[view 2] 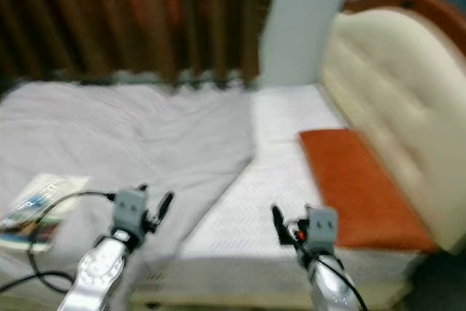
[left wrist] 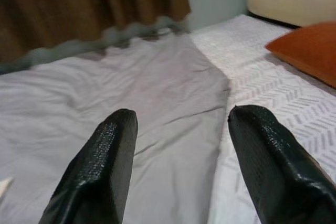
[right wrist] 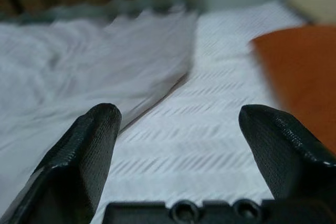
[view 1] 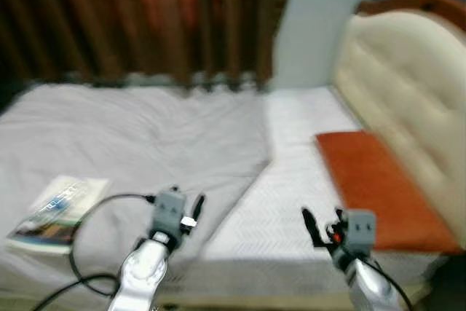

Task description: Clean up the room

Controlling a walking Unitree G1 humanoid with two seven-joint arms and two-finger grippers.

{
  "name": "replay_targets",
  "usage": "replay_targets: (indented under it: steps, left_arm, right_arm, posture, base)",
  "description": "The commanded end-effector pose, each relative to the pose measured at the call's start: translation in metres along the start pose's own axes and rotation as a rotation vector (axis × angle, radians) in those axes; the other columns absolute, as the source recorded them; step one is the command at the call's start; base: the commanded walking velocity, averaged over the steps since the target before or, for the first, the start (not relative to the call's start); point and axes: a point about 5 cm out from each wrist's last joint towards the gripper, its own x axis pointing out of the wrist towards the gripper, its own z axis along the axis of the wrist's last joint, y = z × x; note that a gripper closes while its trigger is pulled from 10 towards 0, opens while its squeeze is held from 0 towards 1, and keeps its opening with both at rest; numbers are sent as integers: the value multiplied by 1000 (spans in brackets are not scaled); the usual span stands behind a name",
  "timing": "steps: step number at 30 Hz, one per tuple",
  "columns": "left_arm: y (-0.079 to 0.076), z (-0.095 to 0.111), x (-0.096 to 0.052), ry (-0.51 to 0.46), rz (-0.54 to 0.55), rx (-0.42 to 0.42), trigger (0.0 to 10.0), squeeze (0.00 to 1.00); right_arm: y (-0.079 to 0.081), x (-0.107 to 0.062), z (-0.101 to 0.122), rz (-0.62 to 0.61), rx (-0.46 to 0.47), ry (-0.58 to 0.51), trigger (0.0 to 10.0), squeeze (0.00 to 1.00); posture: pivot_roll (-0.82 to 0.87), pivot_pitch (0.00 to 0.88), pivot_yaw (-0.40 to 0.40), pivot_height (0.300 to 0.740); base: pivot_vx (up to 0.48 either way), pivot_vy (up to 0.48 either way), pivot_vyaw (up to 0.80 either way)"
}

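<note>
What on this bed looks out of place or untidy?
A magazine lies askew on the grey blanket near the bed's left edge. The blanket is rumpled and covers only the left part, its edge running slantwise across the white sheet. The orange pillow lies flat by the headboard.

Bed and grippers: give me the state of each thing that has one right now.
Grey blanket: spread flat over the bed, slightly wrinkled, edge folded back off the white sheet.
Orange pillow: lying flat by the headboard.
Magazine: closed, lying on the blanket.
Left gripper: open, empty.
Right gripper: open, empty.
Curtains: drawn shut.
</note>
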Motion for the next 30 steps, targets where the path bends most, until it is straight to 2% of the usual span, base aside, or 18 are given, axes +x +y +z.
replay_targets:
  steps: [1,5,6,7,8,12,16,17,19,20,30]
  left_arm:
    - [10,-2,-1,15,21,22,10000,0]
    - [11,-4,-2,17,19,26,10000,0]
    - [12,-5,-2,19,14,18,10000,0]
    - [13,-5,-2,15,4,-11,10000,1000]
    - [15,-3,-1,3,4,-42,10000,1000]
    - [16,-1,4,1,6,-65,10000,1000]
    - [17,-3,5,16,-1,-66,10000,1000]
    - [18,-4,5,19,-4,-67,10000,1000]
    - [18,-5,4,21,-5,-69,10000,1000]
    - [18,-5,4,23,-10,-60,10000,1000]
    - [18,-6,3,26,-5,-59,10000,1000]
  right_arm:
    - [4,3,2,12,-9,-9,10000,0]
    - [3,4,2,-1,-16,-7,10000,0]
    - [2,5,2,-12,-49,2,10000,0]
    - [6,5,9,-9,-92,-50,10000,1000]
    - [11,5,16,10,-59,-100,10000,1000]
    - [10,8,14,-24,-27,-86,10000,1000]
    - [10,9,15,1,-27,-75,10000,1000]
    - [11,9,13,4,-35,-59,10000,78]
    - [11,10,12,5,-41,-48,10000,78]
    - [11,10,10,6,-42,-35,10000,0]
    - [17,11,12,39,-53,-55,10000,0]
  posture:
    - [47,0,-55,728]
    - [49,0,-56,728]
    - [54,0,-56,728]
    - [54,0,-55,728]
    - [53,0,-56,728]
    - [51,0,-56,728]
    - [42,0,-52,728]
    - [42,0,-52,728]
    - [42,0,-52,728]
    - [41,0,-51,728]
    - [51,0,-53,728]
  base:
    - [0,461,0]
    - [0,467,0]
    - [0,472,0]
    - [0,480,0]
    - [0,480,0]
    - [0,480,0]
    - [0,480,0]
    - [0,480,-706]
    - [0,480,-706]
    - [0,480,-656]
    - [0,480,-629]
